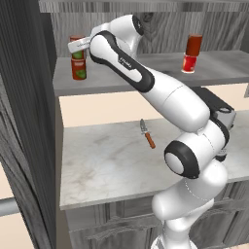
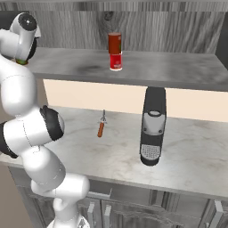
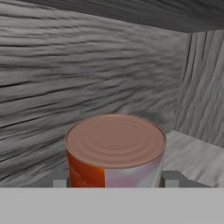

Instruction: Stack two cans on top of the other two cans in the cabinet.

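On the left of the cabinet shelf point(image 1: 146, 73), the left base view shows my pincer point(image 1: 79, 46) at the upper can point(image 1: 76, 41), which sits upright on a green-labelled can point(image 1: 79, 68). My hand view shows that top can's ringed lid point(image 3: 115, 141) close up, with a dark fingertip point(image 3: 60, 180) on each side, seemingly gripping it, though contact is hard to judge. Further right stands another stack, a dark red can point(image 2: 115, 43) on a white-banded can point(image 2: 116, 61). The right base view adds a coffee machine point(image 2: 152, 126) beside the orange-handled knife point(image 2: 101, 127) on the marble counter point(image 2: 89, 151).
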